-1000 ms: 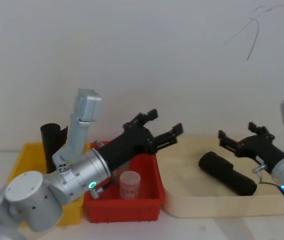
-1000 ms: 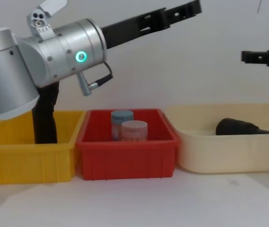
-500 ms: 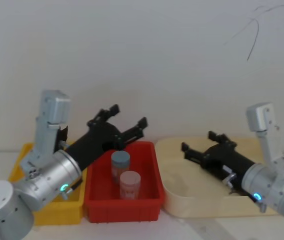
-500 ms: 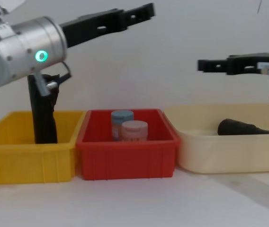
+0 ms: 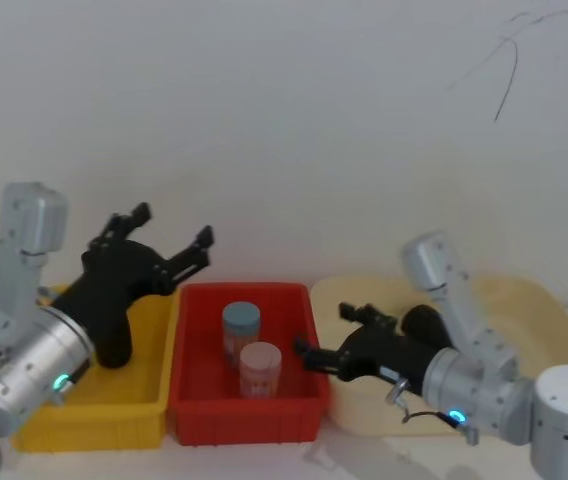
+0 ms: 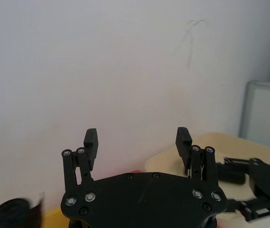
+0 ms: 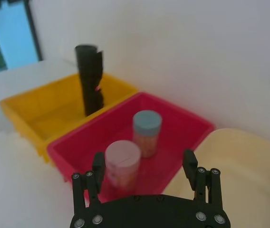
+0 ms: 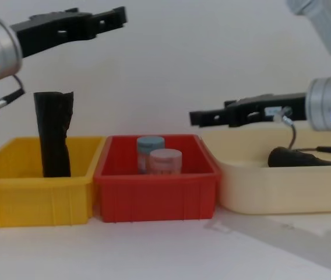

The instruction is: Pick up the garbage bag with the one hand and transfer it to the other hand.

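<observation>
The garbage bag (image 8: 296, 157), a thick black crinkly roll, lies on its side in the cream tray (image 8: 270, 186). From the head only its rounded end (image 5: 422, 322) shows behind the right arm. My left gripper (image 5: 174, 228) hovers open and empty above the yellow bin (image 8: 37, 201), far left of the bag. In the left wrist view this left gripper (image 6: 137, 142) has its fingers spread wide. My right gripper (image 5: 324, 332) is open too, reaching left from the tray to the red bin's right edge. Chest height puts the right gripper (image 8: 197, 116) above the bins, and its wrist view shows the right gripper (image 7: 143, 165) empty.
A second black roll (image 8: 53, 134) with a ragged top stands upright in the yellow bin. The red bin (image 8: 154, 198) between the yellow bin and the tray holds a blue-lidded jar (image 8: 150, 144) and a pink-lidded jar (image 8: 165, 158). A white wall stands close behind.
Both arms swung left. The left gripper went from over the red bin to over the yellow bin. The right gripper left the tray and bag and reached the red bin's edge.
</observation>
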